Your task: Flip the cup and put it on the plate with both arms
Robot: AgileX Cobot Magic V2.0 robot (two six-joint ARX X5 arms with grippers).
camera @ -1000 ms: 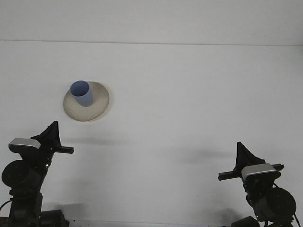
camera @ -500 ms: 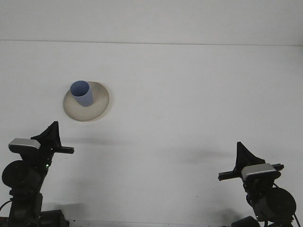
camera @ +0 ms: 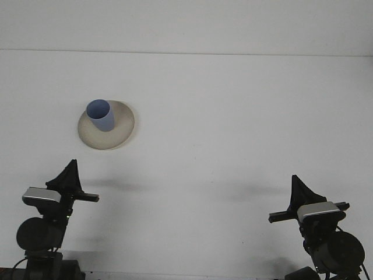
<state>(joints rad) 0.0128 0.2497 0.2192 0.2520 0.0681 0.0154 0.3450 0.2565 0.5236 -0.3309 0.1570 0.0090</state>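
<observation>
Since the blue cup (camera: 101, 115) already stands mouth-up on the beige plate (camera: 119, 135), toward the far left part of the white table (camera: 233, 116), we judge the flipping and placing to be done, and the step in hand to be pulling both arms clear and parking them. To do that well, we would keep each arm low and close to the near edge, move slowly, and avoid any sweep toward the plate, because the cup sits about in the middle of it, and a nudge could tip it or slide it off. We would also leave the plate where it lies and not reach back to tidy the cup's position. Our left end effector (camera: 71, 174) is folded back near the near left corner, well apart from the plate and holding nothing; its dark fingers rise to a single point, but from this view we cannot tell whether they are pressed together or spread. Our right end effector (camera: 300, 189) sits near the near right corner, far from the cup, likewise empty, with its fingers showing as one dark wedge, so again we cannot tell their state.
</observation>
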